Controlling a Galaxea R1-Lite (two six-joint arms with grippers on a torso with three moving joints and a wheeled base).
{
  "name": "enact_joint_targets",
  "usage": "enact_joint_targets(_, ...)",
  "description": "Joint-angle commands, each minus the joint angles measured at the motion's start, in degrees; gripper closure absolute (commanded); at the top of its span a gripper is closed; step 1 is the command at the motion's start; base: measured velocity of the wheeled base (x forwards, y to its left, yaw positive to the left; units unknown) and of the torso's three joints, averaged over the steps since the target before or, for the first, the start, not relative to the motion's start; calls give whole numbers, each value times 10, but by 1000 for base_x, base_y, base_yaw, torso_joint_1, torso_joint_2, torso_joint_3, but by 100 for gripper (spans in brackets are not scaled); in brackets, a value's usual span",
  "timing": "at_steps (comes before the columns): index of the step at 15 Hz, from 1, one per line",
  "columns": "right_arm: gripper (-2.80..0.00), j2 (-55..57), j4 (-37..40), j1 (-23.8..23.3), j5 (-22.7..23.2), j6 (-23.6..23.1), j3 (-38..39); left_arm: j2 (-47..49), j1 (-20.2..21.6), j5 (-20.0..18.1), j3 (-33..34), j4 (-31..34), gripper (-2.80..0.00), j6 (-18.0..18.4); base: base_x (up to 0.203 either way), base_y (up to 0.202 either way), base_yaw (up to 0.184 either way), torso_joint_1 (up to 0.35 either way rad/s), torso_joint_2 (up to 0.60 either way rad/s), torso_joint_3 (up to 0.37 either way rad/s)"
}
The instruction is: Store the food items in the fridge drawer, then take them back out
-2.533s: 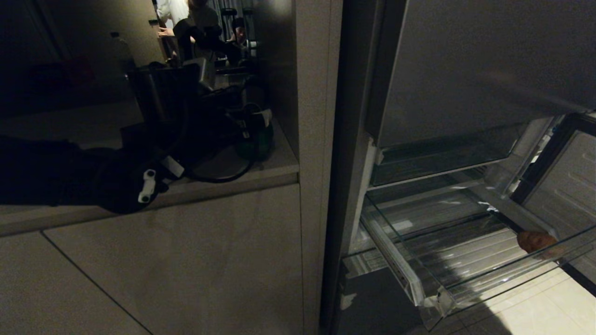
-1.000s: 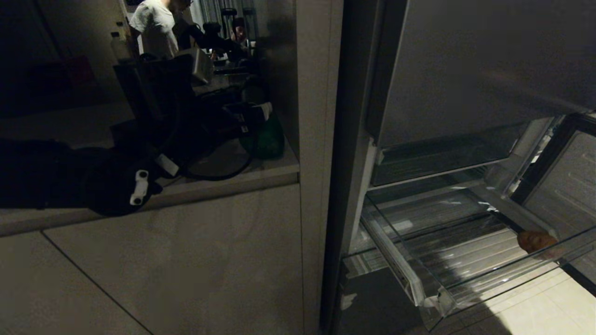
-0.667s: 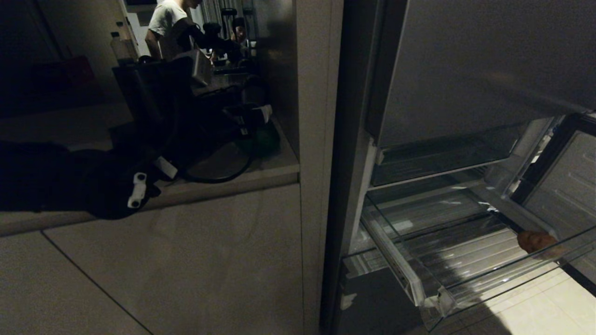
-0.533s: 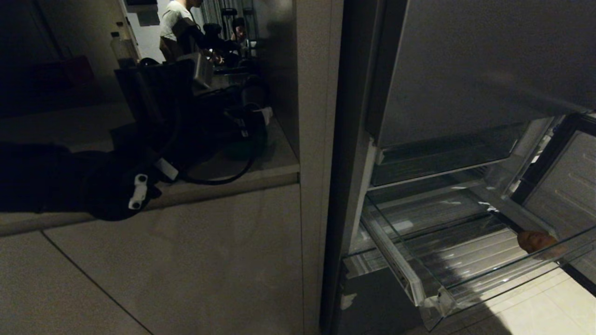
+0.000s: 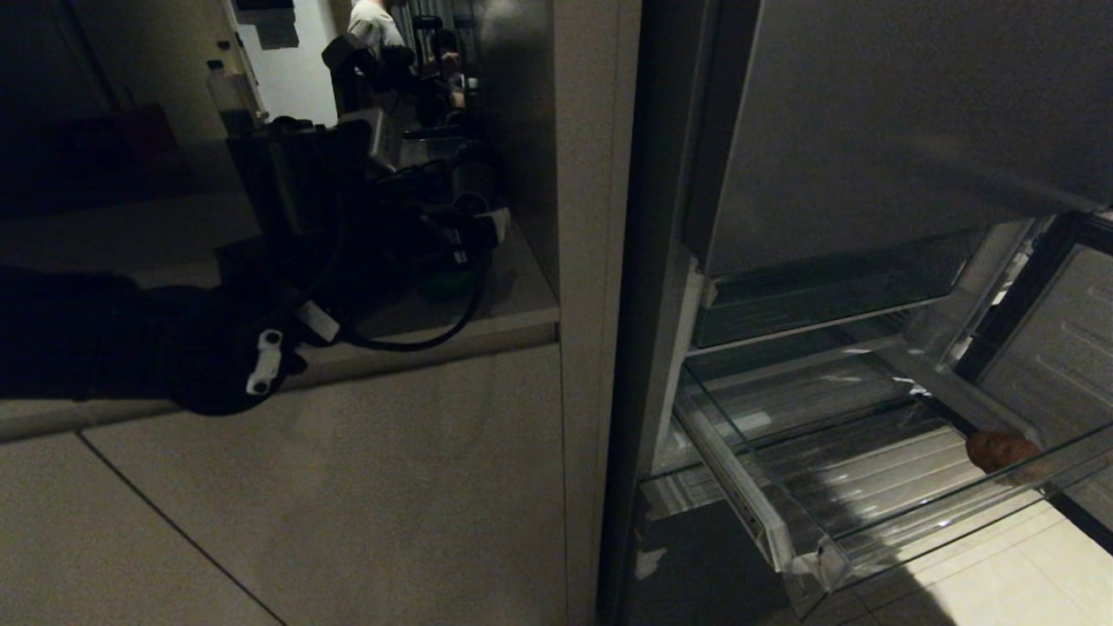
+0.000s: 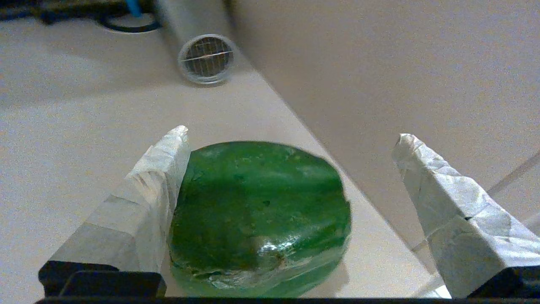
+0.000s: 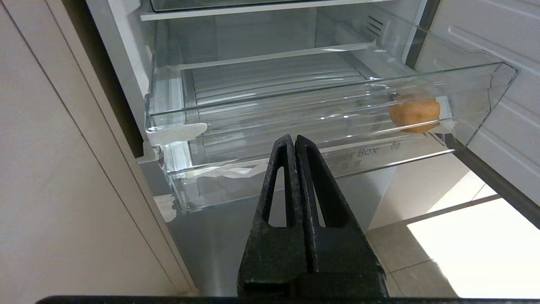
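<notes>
Green rounded food item (image 6: 259, 219) sits on desk (image 6: 84, 126) btwn wide-open, empty left gripper (image 6: 291, 211) fingers, prob. touching one, so centre, lower, squeeze gently; potato-like lump (image 7: 414, 115) in fridge drawer (image 7: 329, 126); right gripper (image 7: 294, 145) shut, empty.
</notes>
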Motion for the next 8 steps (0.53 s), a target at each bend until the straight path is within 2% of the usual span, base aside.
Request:
enact_joint_targets(1, 0, 0, 0, 0, 0, 0, 18, 0, 2, 10, 0, -2, -280, 0, 0, 0, 0, 0, 0, 0)
enact_joint_targets(8, 0, 0, 0, 0, -1, 0, 18, 6, 5, 22, 6, -3, -280, -1, 0, 0, 0, 0, 0, 0)
